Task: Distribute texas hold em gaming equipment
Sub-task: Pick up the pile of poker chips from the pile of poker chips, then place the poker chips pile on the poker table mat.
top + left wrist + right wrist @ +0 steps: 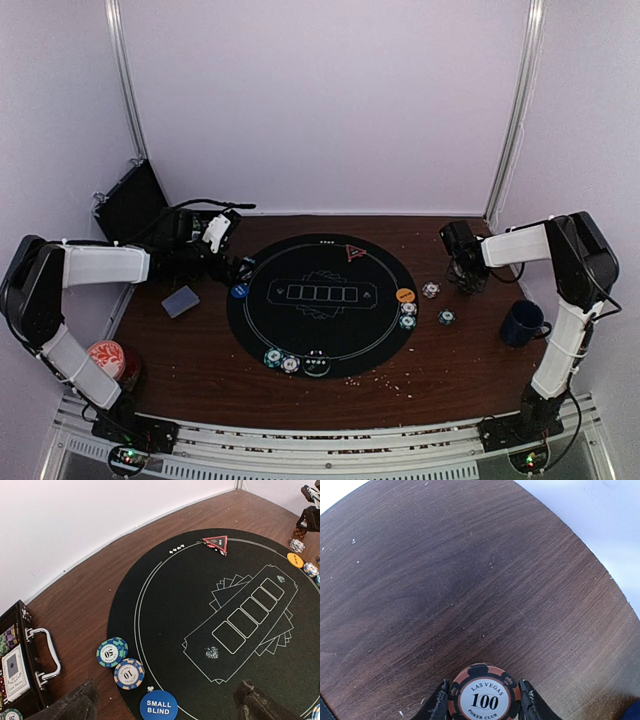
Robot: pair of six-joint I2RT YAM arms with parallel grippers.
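My right gripper [484, 701] is shut on an orange-and-black "100" poker chip [485, 679], with one finger against each side; the chip lies flat on the wooden table at the far right [468, 282]. My left gripper [167, 692] hangs open over the left rim of the round black mat [320, 330]. Below it lie the blue "small blind" button [158, 706] and two chips [112, 651] [129, 673]. A red triangle marker [354, 252] sits at the mat's far edge, and an orange button [405, 295] with chips [407, 315] at its right. Grey-blue cards [181, 301] lie left of the mat.
A dark blue mug [522, 323] stands near the right arm. A red-topped can [108, 358] sits at the near left. An open black chip case [20, 665] lies at the far left. Loose chips [430, 290] [446, 317] lie right of the mat, others [281, 360] at its near edge.
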